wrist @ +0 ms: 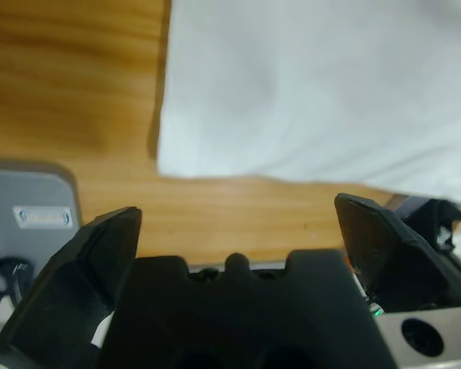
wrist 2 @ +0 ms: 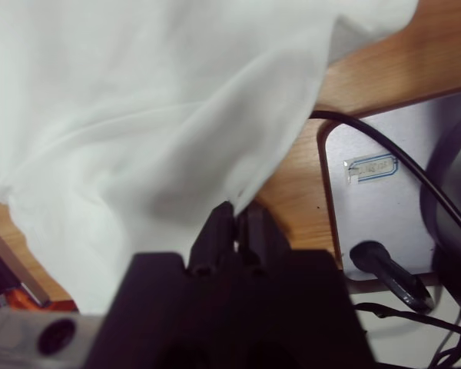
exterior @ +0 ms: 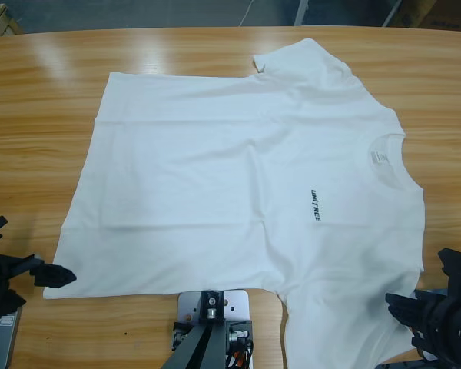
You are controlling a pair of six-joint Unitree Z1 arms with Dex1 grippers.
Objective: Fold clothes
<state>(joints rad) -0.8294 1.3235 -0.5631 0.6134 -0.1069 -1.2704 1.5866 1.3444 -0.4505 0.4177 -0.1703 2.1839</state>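
Observation:
The white T-shirt (exterior: 230, 177) lies spread flat on the wooden table (exterior: 46, 92), front up, neck to the right, with dark chest lettering (exterior: 313, 204) and a white neck label (exterior: 378, 156). My left gripper (exterior: 38, 270) sits at the shirt's near left hem corner. In the left wrist view the left gripper (wrist: 234, 223) is open, and the shirt's corner (wrist: 169, 165) lies just ahead of its jaws, apart from them. My right gripper (exterior: 396, 301) is at the near right, by the sleeve. The right wrist view shows the right gripper (wrist 2: 234, 215) shut on the edge of the white cloth (wrist 2: 138, 115).
Bare wood runs left of the shirt and along the table's far edge (exterior: 138, 34). A black cable (wrist 2: 384, 146) crosses beside the right gripper in the right wrist view.

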